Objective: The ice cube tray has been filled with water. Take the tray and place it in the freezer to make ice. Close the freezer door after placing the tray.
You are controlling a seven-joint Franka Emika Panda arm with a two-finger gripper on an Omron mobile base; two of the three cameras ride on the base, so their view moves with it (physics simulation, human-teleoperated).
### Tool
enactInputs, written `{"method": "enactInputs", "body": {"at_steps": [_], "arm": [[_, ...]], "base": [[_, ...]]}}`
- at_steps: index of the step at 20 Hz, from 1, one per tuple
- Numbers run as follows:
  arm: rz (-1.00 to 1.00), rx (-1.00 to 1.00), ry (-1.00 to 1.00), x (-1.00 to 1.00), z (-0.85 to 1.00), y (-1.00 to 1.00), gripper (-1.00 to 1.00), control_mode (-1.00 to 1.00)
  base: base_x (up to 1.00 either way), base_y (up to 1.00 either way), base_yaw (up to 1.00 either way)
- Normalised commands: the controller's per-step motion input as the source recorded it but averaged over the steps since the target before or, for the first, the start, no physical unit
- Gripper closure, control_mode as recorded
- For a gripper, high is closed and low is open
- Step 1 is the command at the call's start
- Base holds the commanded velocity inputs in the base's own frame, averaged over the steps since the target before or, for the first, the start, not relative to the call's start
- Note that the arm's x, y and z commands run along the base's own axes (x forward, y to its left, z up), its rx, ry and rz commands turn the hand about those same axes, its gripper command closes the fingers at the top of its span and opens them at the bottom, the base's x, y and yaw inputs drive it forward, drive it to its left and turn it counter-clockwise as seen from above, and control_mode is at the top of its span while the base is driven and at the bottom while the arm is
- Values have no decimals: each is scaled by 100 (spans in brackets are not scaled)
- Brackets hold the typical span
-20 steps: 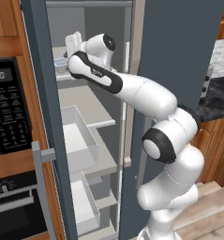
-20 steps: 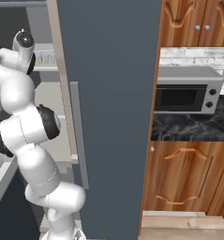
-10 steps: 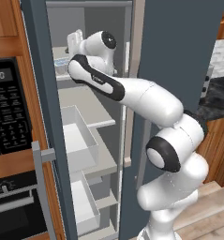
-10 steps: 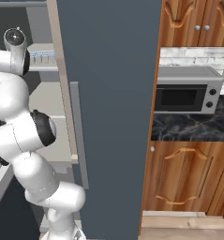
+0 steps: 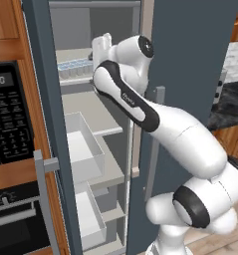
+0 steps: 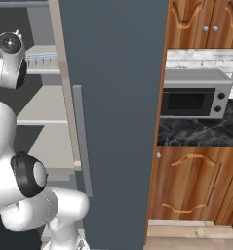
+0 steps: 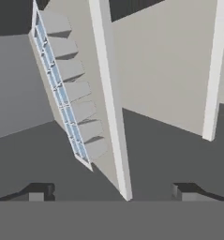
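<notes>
The ice cube tray (image 5: 75,69) rests on an upper shelf (image 5: 88,82) inside the freezer (image 5: 90,149), its long axis along the shelf's front edge, just left of the gripper (image 7: 111,192), whose jaws gape wide and empty.

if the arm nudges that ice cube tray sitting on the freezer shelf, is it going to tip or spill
The ice cube tray lies low and flat on a freezer shelf, so tipping looks unlikely. It looks like stiff plastic and should slide rather than bend. Its open cells hold water, so a sharp push or tilt would probably slosh some out.
</notes>
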Motion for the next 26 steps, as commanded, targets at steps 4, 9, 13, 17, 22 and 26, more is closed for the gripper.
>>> {"method": "enactInputs", "body": {"at_steps": [4, 9, 13, 17, 22, 26], "arm": [[1, 0, 0, -100, 0, -46, -100, -100], [10, -16, 0, -100, 3, -33, -100, -100], [18, -41, 0, -100, 19, -26, -100, -100], [22, -49, 0, -91, 25, -49, -100, -100], [27, -50, -1, -81, 9, -70, -100, -100], [25, -51, -12, -94, -7, -57, -100, -100]], "base": [[0, 0, 0], [0, 0, 0], [0, 0, 0], [0, 0, 0], [0, 0, 0], [0, 0, 0]]}}
